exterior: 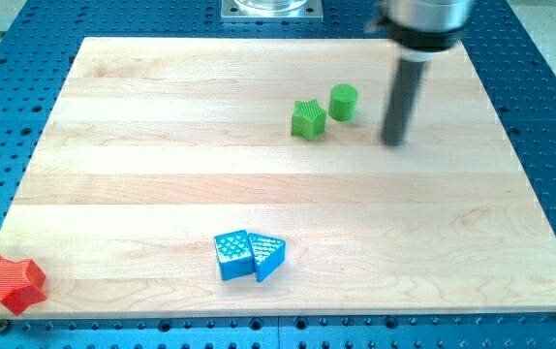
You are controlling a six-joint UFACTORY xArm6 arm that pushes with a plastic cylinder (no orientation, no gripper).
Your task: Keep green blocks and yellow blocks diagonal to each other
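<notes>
A green star block [308, 119] and a green cylinder block [344, 101] sit close together right of the board's middle, toward the view's top. The cylinder lies up and to the right of the star. My tip [392, 142] rests on the board to the right of both green blocks, a short gap from the cylinder and touching neither. No yellow block shows in this view.
Two blue blocks [249, 256] lie side by side, touching, near the view's bottom centre. Two red blocks [5, 276] sit at the bottom-left corner, partly off the wooden board [142, 145]. A metal mount [271, 9] stands beyond the board's top edge.
</notes>
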